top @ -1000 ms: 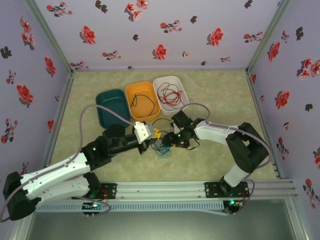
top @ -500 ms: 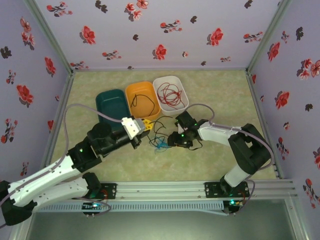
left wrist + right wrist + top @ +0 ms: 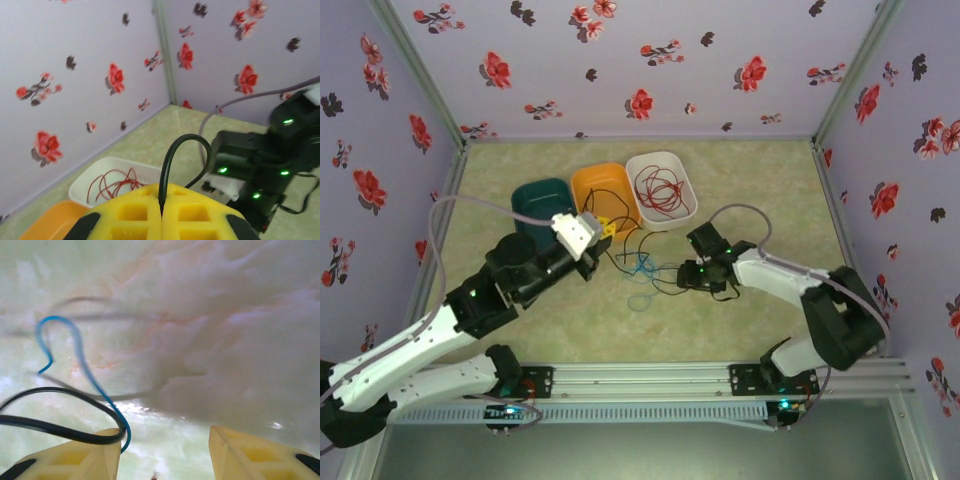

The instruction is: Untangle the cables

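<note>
Left gripper (image 3: 162,200) clamped on the black cable (image 3: 170,155), held high so I can draw it off the blue cable (image 3: 88,365) (right gripper (image 3: 164,435) gapes beside both).

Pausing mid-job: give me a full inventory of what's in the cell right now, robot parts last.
teal bin: one, teal, left of the row at the back
orange bin: one, orange, middle
white bin: one, white, right
red cable: one, red, coiled in the white bin
black cable: count unclear, black, a strand in the orange bin, more on the table in front of the bins
blue cable: one, blue, on the table in front of the bins
left tool: one, yellow, shut on the black cable, by the orange bin
right tool: one, yellow, open, black and blue cables against one finger
</note>
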`<state>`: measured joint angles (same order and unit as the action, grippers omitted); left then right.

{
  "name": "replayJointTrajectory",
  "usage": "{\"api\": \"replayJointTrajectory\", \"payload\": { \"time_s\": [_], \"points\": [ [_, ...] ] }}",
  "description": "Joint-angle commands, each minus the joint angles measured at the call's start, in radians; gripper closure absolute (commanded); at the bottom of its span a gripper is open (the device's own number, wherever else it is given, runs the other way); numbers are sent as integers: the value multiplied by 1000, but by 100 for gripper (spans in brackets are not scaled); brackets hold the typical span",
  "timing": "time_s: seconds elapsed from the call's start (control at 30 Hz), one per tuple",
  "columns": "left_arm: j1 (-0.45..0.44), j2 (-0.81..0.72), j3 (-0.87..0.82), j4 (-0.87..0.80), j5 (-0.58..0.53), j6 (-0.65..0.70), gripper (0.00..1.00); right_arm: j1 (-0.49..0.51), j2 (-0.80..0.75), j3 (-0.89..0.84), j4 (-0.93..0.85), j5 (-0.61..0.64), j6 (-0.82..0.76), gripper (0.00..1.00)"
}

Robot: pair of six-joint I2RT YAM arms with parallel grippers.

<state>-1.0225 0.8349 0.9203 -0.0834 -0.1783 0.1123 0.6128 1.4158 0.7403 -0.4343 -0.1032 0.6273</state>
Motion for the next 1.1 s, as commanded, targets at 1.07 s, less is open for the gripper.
{"api": "replayJointTrajectory", "payload": {
  "time_s": [1.07],
  "points": [
    [42,201,-4,57,55,-173,100,258,-216,60,372,20,49,48]
  ]
}}
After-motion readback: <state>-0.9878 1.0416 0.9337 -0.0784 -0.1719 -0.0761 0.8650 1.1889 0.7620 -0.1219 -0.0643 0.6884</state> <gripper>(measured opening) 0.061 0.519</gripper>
